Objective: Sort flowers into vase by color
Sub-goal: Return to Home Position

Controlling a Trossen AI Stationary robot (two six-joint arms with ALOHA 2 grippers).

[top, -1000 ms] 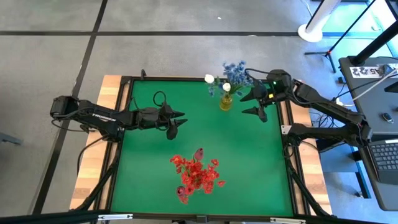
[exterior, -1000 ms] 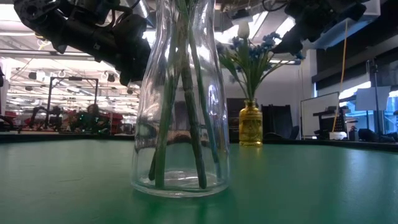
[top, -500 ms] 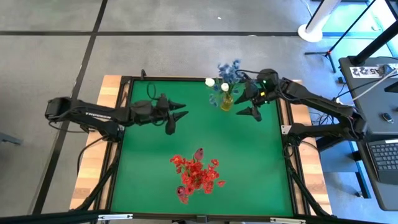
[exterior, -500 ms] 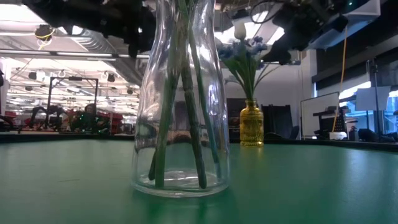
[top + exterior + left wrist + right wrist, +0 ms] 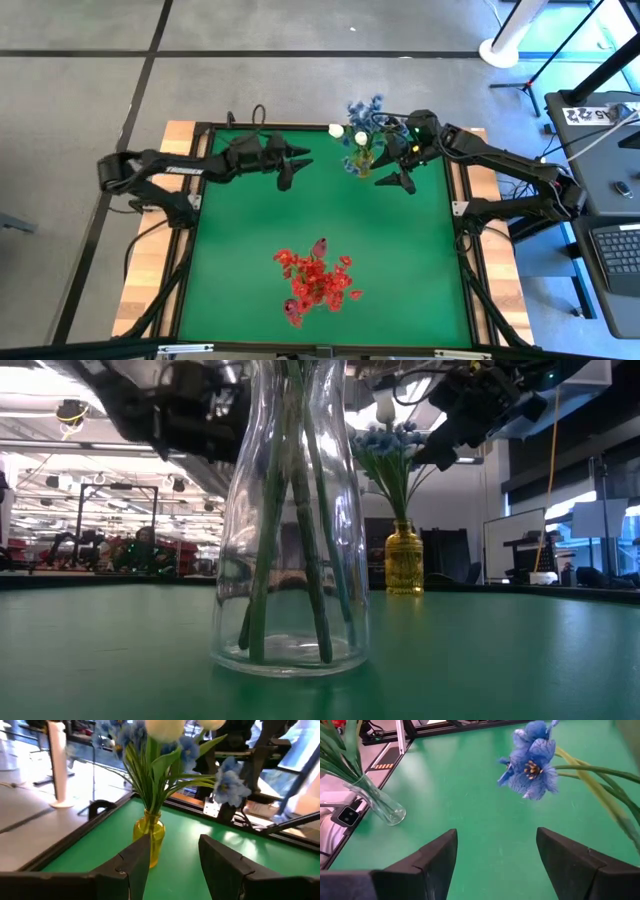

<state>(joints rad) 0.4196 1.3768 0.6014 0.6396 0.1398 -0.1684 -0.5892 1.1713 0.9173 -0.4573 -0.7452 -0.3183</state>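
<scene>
A yellow vase (image 5: pixel 149 837) stands at the table's far middle. It holds blue flowers (image 5: pixel 364 112) and white tulip buds (image 5: pixel 337 130) on green stalks. A clear glass vase (image 5: pixel 290 560) near the front edge holds the red flowers (image 5: pixel 318 280). My left gripper (image 5: pixel 297 170) hovers open above the table, left of the yellow vase and pointing at it. My right gripper (image 5: pixel 392 168) hovers open just right of the yellow vase. A blue flower (image 5: pixel 532 762) hangs ahead of its fingers, untouched.
The green mat has bare room between the two vases and along its left side (image 5: pixel 230 260). A black frame (image 5: pixel 200 200) borders the mat. The clear vase shows far off in the right wrist view (image 5: pixel 377 802). Stands and a desk lie beyond the table's right side.
My left gripper has swung toward the far edge and to the right, closing on the yellow vase and rising a little. My right gripper has moved left and down toward the blue flowers. Both have stayed open.
</scene>
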